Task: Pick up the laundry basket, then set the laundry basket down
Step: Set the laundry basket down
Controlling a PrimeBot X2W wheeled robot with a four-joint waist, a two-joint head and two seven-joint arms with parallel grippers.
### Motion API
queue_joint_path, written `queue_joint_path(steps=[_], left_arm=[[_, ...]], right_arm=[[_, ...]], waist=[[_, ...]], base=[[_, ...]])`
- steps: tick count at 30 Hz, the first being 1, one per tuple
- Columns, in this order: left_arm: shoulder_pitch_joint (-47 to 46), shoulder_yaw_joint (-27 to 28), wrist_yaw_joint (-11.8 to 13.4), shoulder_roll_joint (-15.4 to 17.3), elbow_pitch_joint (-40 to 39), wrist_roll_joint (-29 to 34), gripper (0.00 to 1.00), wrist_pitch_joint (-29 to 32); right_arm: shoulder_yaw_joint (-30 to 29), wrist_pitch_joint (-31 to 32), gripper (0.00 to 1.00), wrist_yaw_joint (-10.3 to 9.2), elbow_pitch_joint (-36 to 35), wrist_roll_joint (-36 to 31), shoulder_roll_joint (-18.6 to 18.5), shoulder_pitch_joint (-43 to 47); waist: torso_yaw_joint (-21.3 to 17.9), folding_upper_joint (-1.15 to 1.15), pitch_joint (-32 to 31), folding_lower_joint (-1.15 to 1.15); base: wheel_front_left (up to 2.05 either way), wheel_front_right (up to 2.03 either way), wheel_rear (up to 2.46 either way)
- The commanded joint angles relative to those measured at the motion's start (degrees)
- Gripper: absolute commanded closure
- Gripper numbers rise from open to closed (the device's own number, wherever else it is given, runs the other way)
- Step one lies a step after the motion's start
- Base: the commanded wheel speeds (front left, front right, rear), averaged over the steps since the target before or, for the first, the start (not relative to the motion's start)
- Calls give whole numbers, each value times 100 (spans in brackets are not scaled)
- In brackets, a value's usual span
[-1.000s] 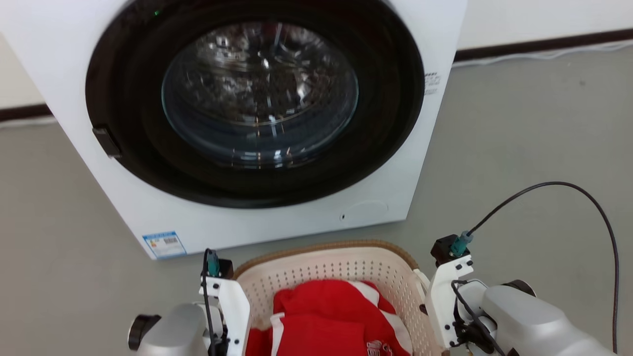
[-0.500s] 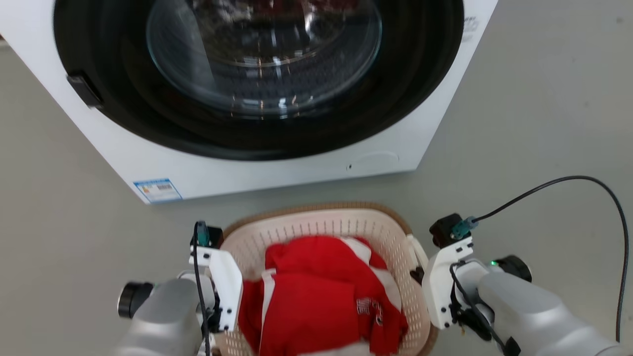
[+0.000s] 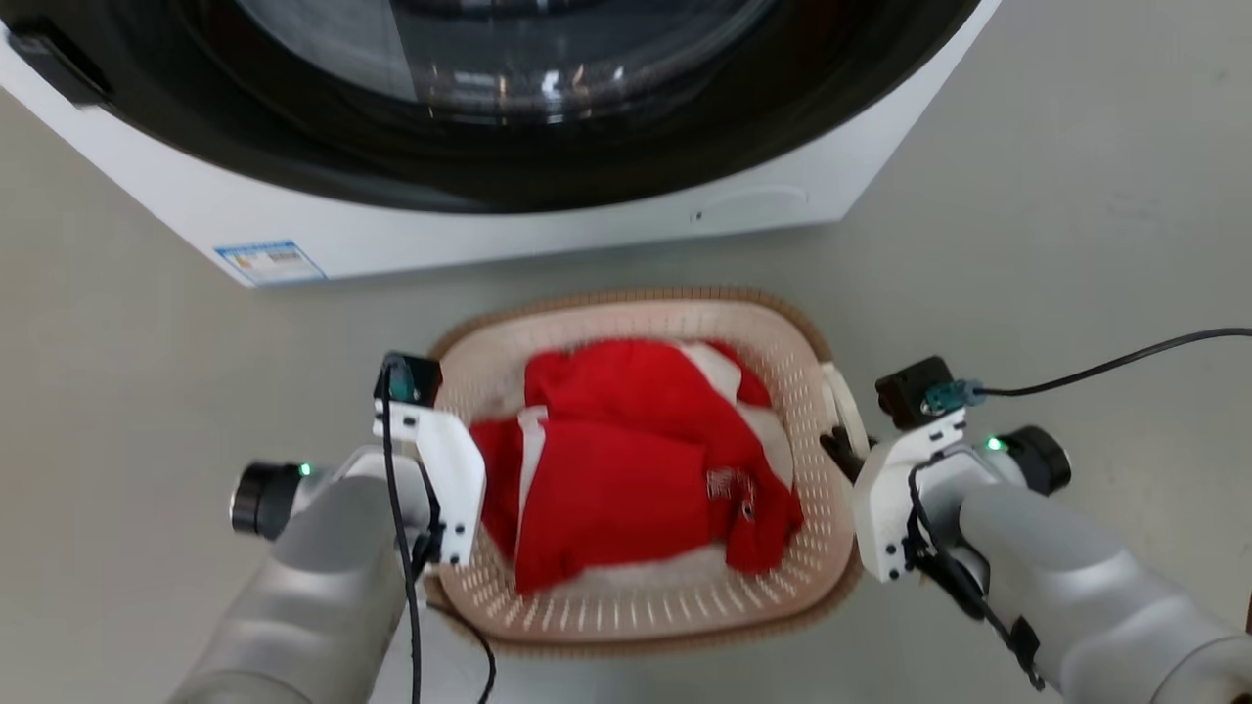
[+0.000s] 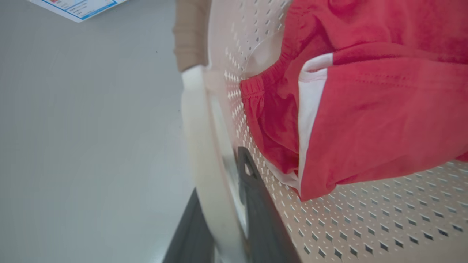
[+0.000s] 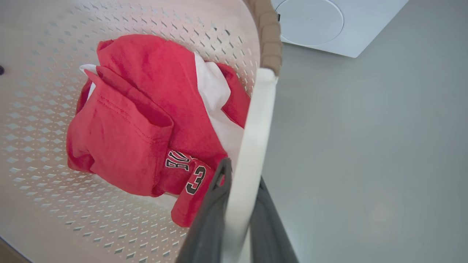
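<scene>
Basket (image 3: 646, 601) is being held at both sides, just in front of the washer (image 3: 489, 225), over the floor (image 3: 1027, 244). Whether it is being borne clear of the floor cannot be told.

Left handle (image 4: 199, 120) is being clenched by the left gripper (image 4: 219, 175), one dark finger on each side of the white loop. Right handle (image 5: 256, 120) is being grasped the same way by the right gripper (image 5: 243, 175).

Handling, as judged:
- Thin perforated plastic is being taken as light, with some flex in the walls.
- The load, red clothes (image 3: 626, 460), is being read as soft and of little weight, so little shifting is expected.
- The loops are smooth and narrow, so pivoting or slipping between the fingers is being counted as the main risk.
- The handles are being judged the proper hold; both sides are best kept level.
</scene>
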Motion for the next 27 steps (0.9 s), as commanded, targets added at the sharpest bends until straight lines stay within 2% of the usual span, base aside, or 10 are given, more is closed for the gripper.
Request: queue_joint_path(steps=[1,7,27], left_arm=[[-288,11,126,153,-56,172,100,-148],[-568,-19,277,172,-47,209,100,-418],[-1247,-2,455,365,-17,170,100,-947]], right_arm=[[37,-288,100,44,-23,-172,6,-114],[38,-658,100,44,155,-243,35,-303],[38,-1245,100,44,566,-218,143,-972]], waist=[[13,0,316,0],[73,0,831,0],[152,0,1820,0]], base=[[0,0,0],[0,0,0],[0,0,0]])
